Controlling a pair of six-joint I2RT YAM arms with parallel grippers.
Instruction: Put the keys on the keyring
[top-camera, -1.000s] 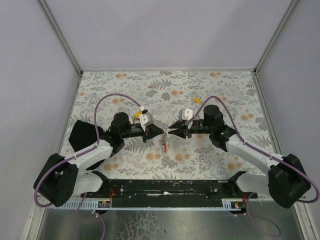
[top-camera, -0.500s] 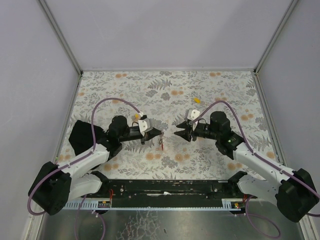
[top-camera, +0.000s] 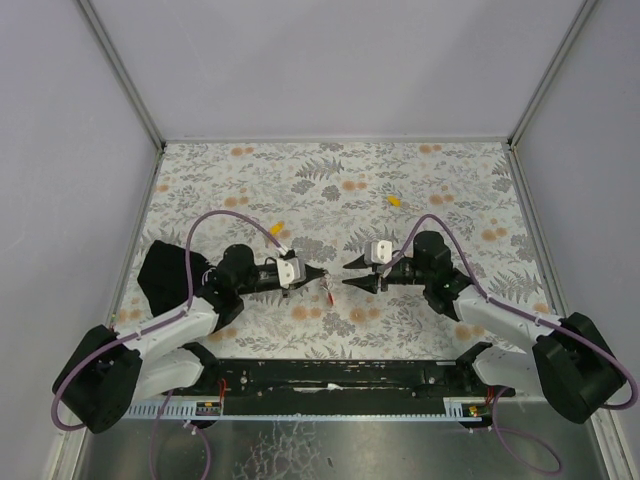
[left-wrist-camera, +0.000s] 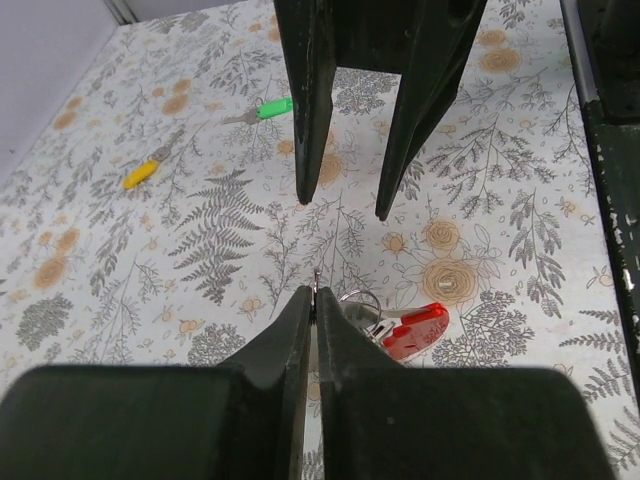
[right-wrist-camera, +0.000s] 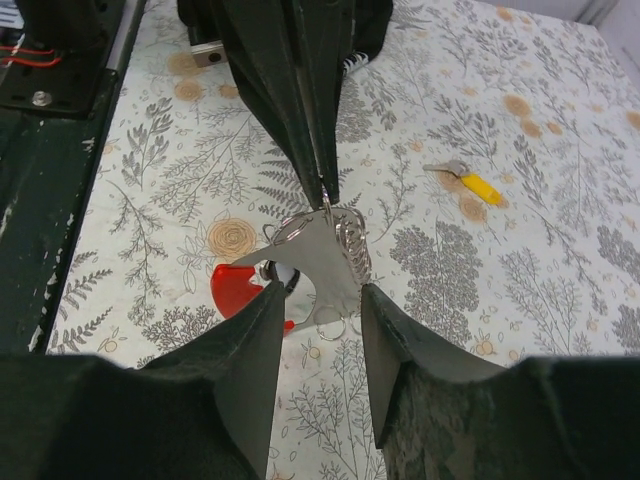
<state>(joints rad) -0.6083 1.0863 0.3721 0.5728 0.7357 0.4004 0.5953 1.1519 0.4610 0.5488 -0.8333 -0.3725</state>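
Note:
My left gripper (top-camera: 318, 273) is shut on the thin metal ring of the keyring (top-camera: 328, 290), holding it well above the table. In the left wrist view the red fob (left-wrist-camera: 415, 332) sits to the right of my closed jaws' tips. In the right wrist view the keyring's grey tab and coiled rings (right-wrist-camera: 345, 245) hang just beyond my right gripper's (right-wrist-camera: 318, 292) open fingers, apart from both. My right gripper (top-camera: 348, 283) faces the left one. A green key (left-wrist-camera: 272, 107) and a yellow key (left-wrist-camera: 140, 175) lie beyond. Another yellow key (right-wrist-camera: 470, 185) lies loose.
The floral mat (top-camera: 450, 190) (top-camera: 278, 228) is bounded by grey walls at the back and sides. Yellow keys lie at the back centre (top-camera: 394, 200) and by the left arm. A black object (top-camera: 165, 275) sits at the left edge. The black base rail (top-camera: 330, 375) runs along the near edge.
My right gripper drew back from the left one and opened, then came in again towards the keyring. Both grippers shifted nearer the front edge. The left gripper kept the keyring.

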